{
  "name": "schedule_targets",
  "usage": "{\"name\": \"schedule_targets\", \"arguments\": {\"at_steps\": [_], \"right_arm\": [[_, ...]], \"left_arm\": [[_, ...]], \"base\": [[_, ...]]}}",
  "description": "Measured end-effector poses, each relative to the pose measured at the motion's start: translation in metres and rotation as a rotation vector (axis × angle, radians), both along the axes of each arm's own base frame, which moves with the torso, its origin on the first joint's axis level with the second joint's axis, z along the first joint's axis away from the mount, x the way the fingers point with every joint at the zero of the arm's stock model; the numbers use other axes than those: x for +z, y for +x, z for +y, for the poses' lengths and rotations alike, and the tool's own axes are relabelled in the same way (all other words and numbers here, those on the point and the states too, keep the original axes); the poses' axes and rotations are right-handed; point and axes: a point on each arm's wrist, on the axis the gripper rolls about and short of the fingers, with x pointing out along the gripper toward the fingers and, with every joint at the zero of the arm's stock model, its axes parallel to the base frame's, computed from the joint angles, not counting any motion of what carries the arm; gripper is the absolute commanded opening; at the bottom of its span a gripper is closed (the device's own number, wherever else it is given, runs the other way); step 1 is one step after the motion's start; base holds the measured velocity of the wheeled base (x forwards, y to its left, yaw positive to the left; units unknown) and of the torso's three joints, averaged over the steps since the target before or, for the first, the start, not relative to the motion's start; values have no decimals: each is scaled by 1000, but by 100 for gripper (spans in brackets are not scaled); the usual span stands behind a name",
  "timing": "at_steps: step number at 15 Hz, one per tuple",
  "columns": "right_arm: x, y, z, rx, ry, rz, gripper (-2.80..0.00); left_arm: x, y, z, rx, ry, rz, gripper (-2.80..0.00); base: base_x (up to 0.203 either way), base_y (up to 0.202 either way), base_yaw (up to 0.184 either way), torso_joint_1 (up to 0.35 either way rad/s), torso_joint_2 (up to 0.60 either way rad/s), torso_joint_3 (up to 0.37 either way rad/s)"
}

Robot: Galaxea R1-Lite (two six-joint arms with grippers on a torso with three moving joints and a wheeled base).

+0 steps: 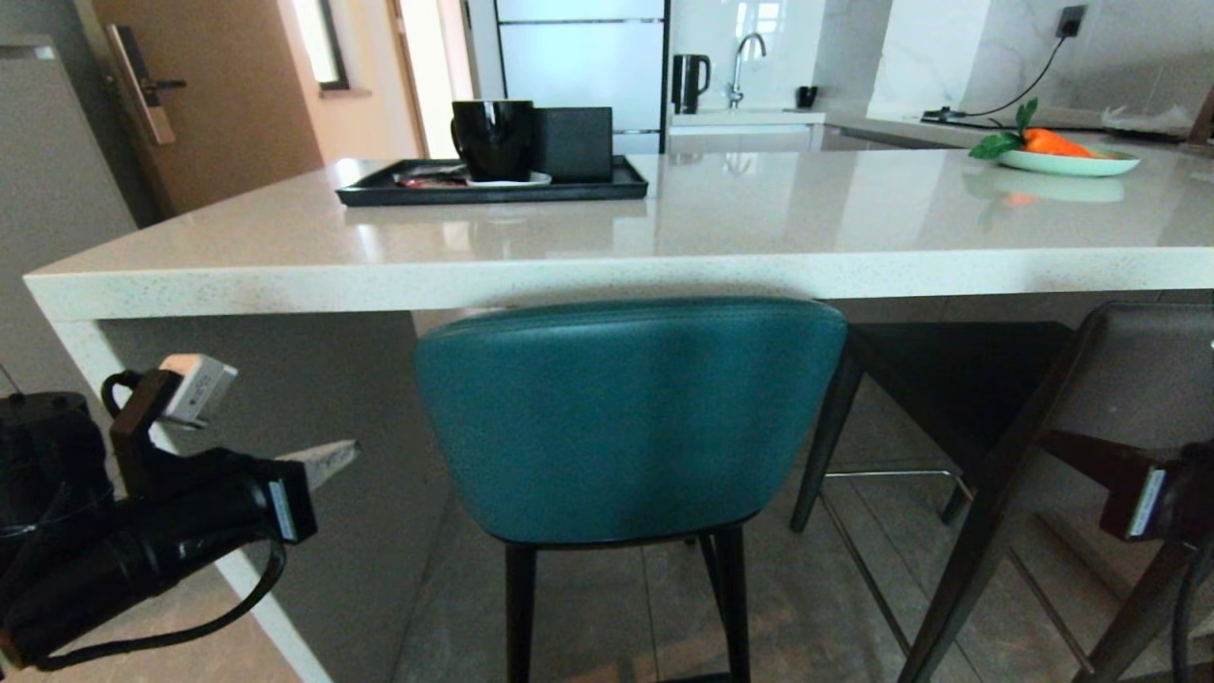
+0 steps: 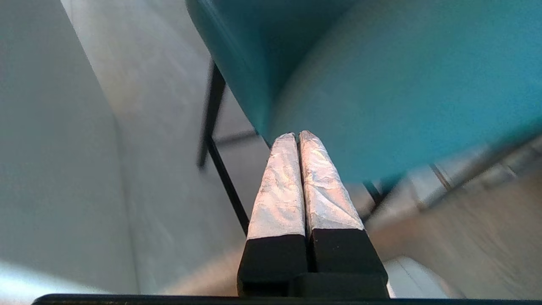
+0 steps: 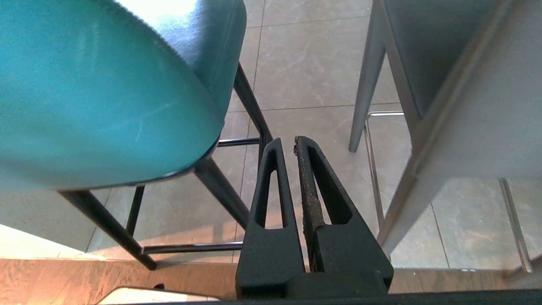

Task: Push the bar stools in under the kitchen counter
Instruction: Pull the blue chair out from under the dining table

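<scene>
You are seeing the teal stool (image 1: 626,417) sitting at the table (image 1: 607,275) edge, left hand (image 2: 296,136) clenched empty beside it, right hand (image 3: 288,146) nearly clenched, empty.

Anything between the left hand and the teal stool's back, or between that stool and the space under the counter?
Nothing visible. The left hand, fingers shut, points at the teal stool with only air between. Past the stool, the space under the kitchen counter looks open; the white side leg and the dark grey stool stand off to either side.
</scene>
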Motion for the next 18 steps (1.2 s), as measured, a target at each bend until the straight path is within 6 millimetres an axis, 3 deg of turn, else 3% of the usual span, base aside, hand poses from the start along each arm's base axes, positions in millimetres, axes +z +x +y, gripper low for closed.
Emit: {"name": "schedule_targets", "arguments": {"at_steps": [3,5,12,16,18], "right_arm": [[0,18,9,45,4,-33,-280],[-4,24,19,100,9,-57,-280],[-43,28,36,163,105,-31,-280],[-63,52,37,176,145,-64,-280],[-81,71,35,158,158,-69,-280]], "left_arm": [[-14,35,-1,50,14,-24,-280],[-23,49,-5,48,14,-36,-280],[-79,65,-13,48,11,-44,-280],[-112,83,-15,44,-1,27,-280],[-118,96,-5,18,-19,23,-280]], "base": [[0,0,0,0,0,0],[0,0,0,0,0,0],[0,0,0,0,0,0],[0,0,0,0,0,0],[0,0,0,0,0,0]]}}
